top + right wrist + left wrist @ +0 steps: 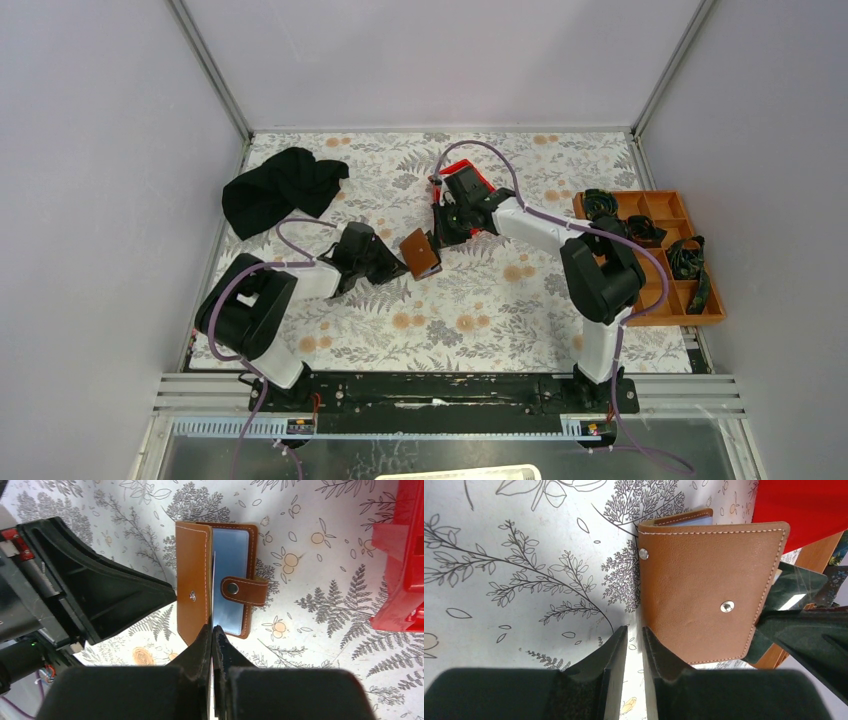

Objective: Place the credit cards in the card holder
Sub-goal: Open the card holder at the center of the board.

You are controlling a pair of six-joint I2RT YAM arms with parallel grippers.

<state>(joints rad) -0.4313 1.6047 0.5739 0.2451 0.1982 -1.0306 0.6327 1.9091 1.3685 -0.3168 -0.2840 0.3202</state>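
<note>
The brown card holder lies open on the floral table, mid-way between my arms. Its cover stands up, and its inner pocket shows a light blue card under the tab clasp. My right gripper is shut on a thin dark credit card, seen edge-on, which reaches down between cover and pocket. From the left wrist this card shows behind the cover. My left gripper stands narrowly open with nothing between its fingers; its right finger rests against the cover's outer face.
A red bin sits just behind the right wrist. An orange compartment tray with dark items lies at the right edge. A black cloth is bunched at the far left. White walls close the table on three sides.
</note>
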